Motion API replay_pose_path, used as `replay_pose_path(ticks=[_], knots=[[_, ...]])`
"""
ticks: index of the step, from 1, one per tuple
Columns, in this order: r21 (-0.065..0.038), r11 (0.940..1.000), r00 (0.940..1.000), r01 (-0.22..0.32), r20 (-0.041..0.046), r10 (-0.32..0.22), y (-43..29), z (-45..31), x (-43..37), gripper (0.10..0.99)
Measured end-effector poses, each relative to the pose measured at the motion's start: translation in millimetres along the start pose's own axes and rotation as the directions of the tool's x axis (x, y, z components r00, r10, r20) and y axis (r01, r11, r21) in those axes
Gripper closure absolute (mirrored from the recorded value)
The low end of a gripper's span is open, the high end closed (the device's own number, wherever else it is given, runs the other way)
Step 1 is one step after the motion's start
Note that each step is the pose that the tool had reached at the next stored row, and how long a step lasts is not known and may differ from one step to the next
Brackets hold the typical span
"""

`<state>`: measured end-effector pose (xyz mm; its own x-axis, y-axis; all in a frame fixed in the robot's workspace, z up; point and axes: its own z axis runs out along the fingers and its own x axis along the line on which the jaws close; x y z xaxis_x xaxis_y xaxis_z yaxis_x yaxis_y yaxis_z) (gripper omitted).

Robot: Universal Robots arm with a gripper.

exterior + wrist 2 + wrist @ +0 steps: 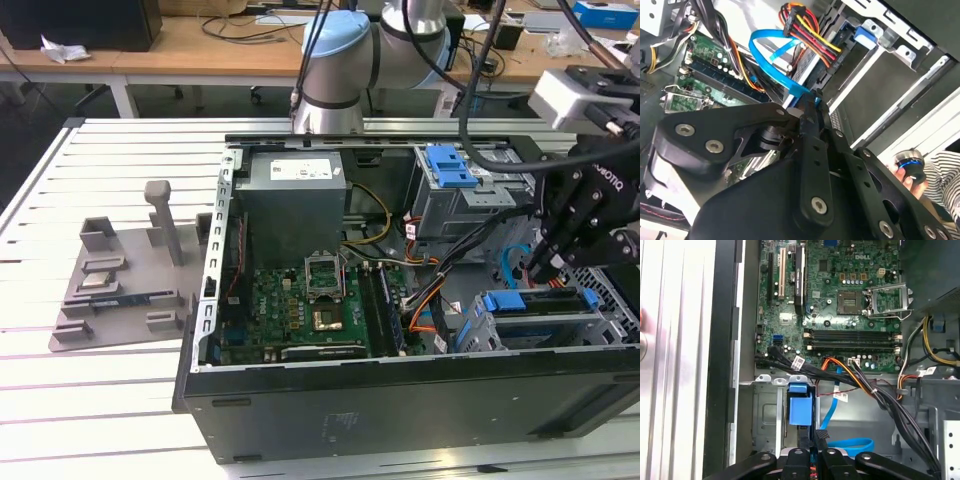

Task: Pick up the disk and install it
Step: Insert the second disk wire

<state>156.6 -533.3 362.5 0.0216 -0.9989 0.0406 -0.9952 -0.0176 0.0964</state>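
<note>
The disk (540, 303) stands on edge in the drive cage at the exterior view's right end of the open computer case (400, 400); its blue side rail and grey body show. My gripper (537, 268) hangs just above it with its black fingers pressed together and nothing visible between them. In the first wrist view the gripper (815, 439) has its tips meeting right beside the disk's blue rail (800, 410). The second wrist view shows the gripper (812, 100) with its linkage close up and its tips near a blue cable.
Orange and black cable bundles (860, 382) and a blue data cable (775, 65) run close to the cage. The motherboard (300, 310) and the grey power-supply box (290, 190) fill the case's left half in the exterior view. A grey fixture (120, 280) lies on the table. A person's hand (907, 172) holds a knob outside the case.
</note>
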Motion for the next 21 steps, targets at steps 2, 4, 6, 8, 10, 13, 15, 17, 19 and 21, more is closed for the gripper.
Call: replay_pose_path(ticks=[2,4,6,8,10,13,15,17,19,21], knots=[[0.0,1.0,1.0,0.001,-0.0001,-0.001,-2.5,2.8,1.0,0.925],[0.0,1.0,1.0,0.002,0.0,-0.002,-4.3,6.2,3.8,0.925],[0.0,1.0,1.0,0.004,-0.0006,-0.004,-7.1,9.1,4.3,0.925],[0.0,1.0,1.0,0.007,-0.0013,-0.007,-9.3,11.1,4.3,0.925],[0.0,1.0,1.0,0.008,-0.0014,-0.008,-10.0,13.1,4.2,0.925],[0.0,1.0,1.0,0.008,-0.0019,-0.008,-10.4,15.8,4.1,0.925],[0.0,1.0,1.0,0.009,-0.0016,-0.009,-10.5,17.1,4.0,0.925],[0.0,0.9999,0.9999,0.012,-0.0019,-0.012,-10.5,17.3,4.0,0.925],[0.002,0.9999,0.9999,0.014,-0.0019,-0.014,-9.3,17.1,4.0,0.925],[0.004,0.9999,0.9999,0.017,-0.0003,-0.017,-8.6,16.6,4.0,0.925]])
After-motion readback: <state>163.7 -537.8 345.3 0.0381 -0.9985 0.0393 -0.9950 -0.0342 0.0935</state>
